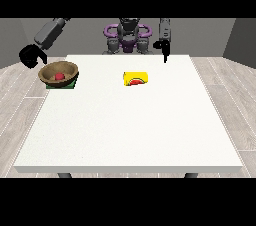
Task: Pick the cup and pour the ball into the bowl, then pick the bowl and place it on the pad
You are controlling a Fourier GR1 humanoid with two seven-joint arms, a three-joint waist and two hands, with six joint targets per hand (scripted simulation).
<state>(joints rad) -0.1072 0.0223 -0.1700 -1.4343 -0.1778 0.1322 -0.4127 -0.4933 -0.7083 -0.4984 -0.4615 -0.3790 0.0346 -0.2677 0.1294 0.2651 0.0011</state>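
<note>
The hand at the view's left [31, 55] is seen above the table's far left corner, just beyond the bowl, its black fingers curled downward with nothing held between them. The wooden bowl [58, 74] is set on the green pad [71, 85] at the table's left edge, and the red ball [59, 76] lies inside the bowl. The yellow cup [136, 78] is found on its side near the middle of the far half of the white table [130, 130], well apart from the bowl, with its red printed picture turned toward the camera. The hand at the view's right [164, 51] hangs over the far edge, pointing down; whether its fingers are apart or together cannot be told. The near half of the table is left as open surface.
</note>
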